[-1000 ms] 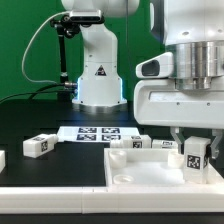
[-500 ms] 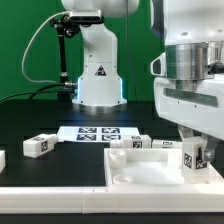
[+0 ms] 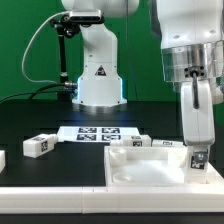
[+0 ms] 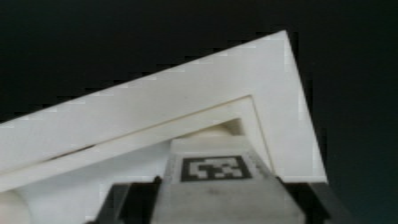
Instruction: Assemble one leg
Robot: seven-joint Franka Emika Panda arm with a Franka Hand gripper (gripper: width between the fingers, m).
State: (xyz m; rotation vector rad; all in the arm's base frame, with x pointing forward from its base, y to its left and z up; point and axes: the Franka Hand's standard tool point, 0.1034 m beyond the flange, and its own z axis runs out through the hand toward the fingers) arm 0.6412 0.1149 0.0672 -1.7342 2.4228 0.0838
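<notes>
Pincer (image 3: 199, 160) clamped on leg (image 4: 217, 168), over panel (image 3: 140, 170) corner.

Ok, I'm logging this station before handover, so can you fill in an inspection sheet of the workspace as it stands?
Surface: black table, white front edge.
Job's things: chunky white tagged leg between the fingers, over the large flat white rimmed panel; more tagged legs lie loose.
Clutter: nothing seen.
Grippers: gripper shut on the leg.
Cables: black cables beside the white robot base.
Surroundings: green backdrop; marker board flat on the table.
</notes>
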